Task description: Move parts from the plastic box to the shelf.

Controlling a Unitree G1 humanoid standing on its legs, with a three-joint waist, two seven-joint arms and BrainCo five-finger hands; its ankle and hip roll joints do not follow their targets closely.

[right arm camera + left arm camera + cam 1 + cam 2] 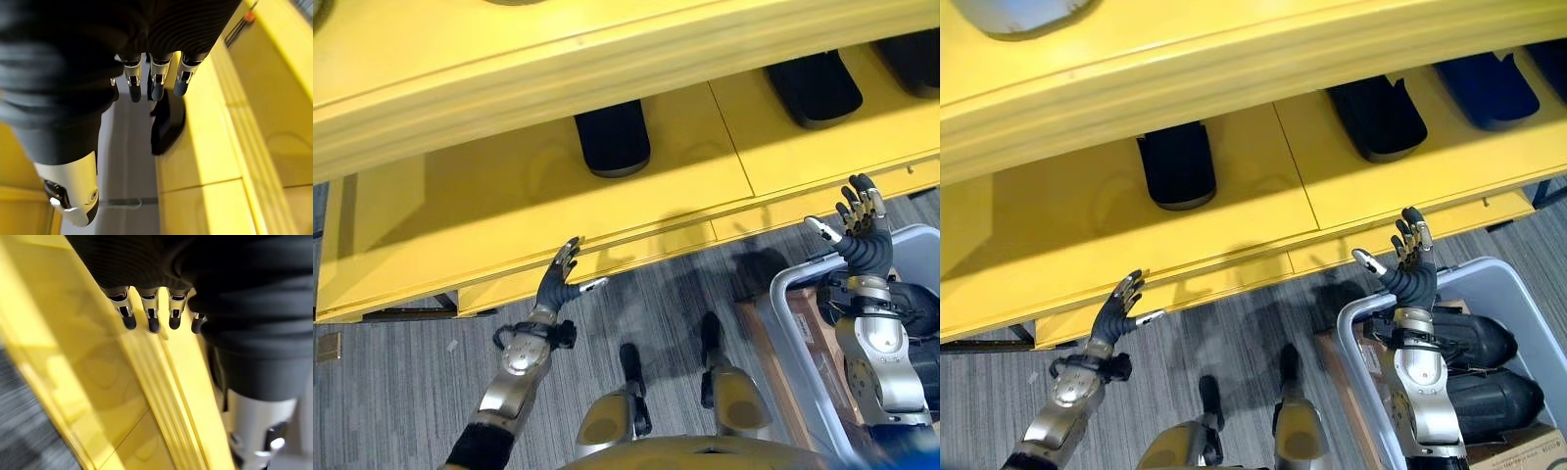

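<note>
Just in front of the yellow metal shelf's [1234, 250] front edge, both hands are hanging released and empty: left hand [556, 279] at the lip, right hand [1408, 264] above the grey plastic box [1518, 284]. Looks like we're sitting between placements, so next is reaching down for another dark moulded part [1484, 338]. Two are lying inside; several dark moulded parts [1177, 162] are already sitting on the shelf.

On the lower deck of the yellow shelf [1234, 196], open room lies at 9 o'clock of the dark part [1177, 164]. An upper shelf board [1185, 69] overhangs at 12 o'clock. More dark parts [1378, 116] crowd toward 2 o'clock; between them a bare gap.
</note>
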